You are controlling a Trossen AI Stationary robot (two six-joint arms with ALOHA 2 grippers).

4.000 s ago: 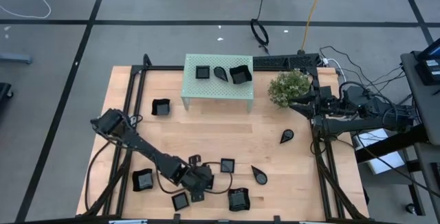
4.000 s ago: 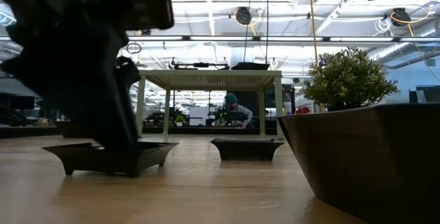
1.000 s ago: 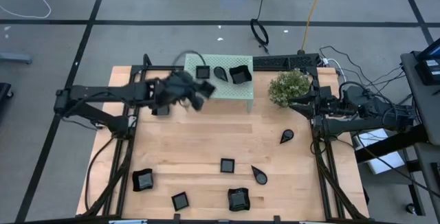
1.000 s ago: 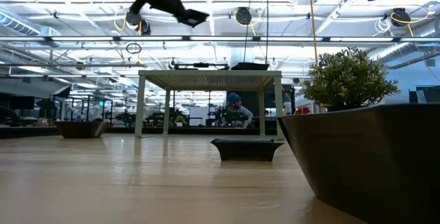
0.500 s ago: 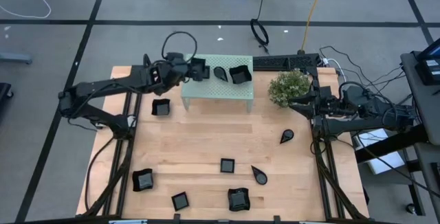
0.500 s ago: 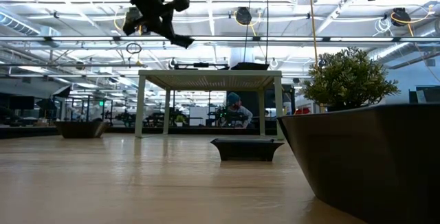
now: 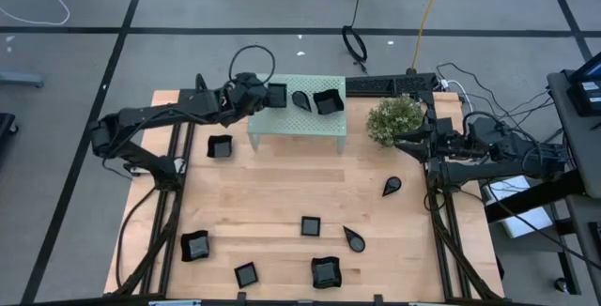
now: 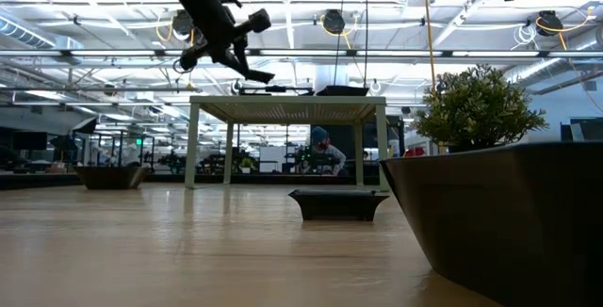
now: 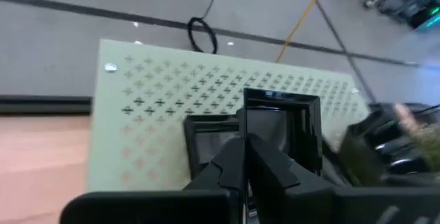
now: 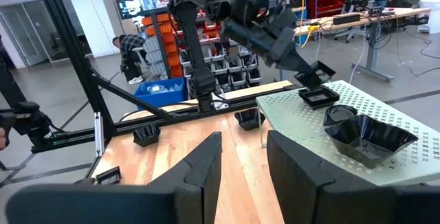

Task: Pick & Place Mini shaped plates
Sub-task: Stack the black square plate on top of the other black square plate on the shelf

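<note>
My left gripper hangs over the left end of the mint-green stand, shut on a small square black plate. Right below it another square plate lies on the stand top. A teardrop plate and a curved-rim square plate lie on the stand too. Several more black plates lie on the table, among them one left of the stand and one nearer the front. My right gripper waits open by the table's right edge. My left gripper pinches the square plate's rim between its two fingers, at the side nearest the wrist. The fingers slant down from the table's left. The plate is lifted clear and tilted, just above the stand top and the square plate lying there.
A bushy green plant stands right of the stand, close to my right arm. Black frame rails run along the table's left and right sides. The wood between the stand and the front plates lies open. A person sits in the room beyond.
My left gripper has carried the square plate from in front of the stand's left end toward the far edge, over the stand top, and has sunk toward it. The wrist has rolled, so the plate has tipped. The fingers stay shut on it.
</note>
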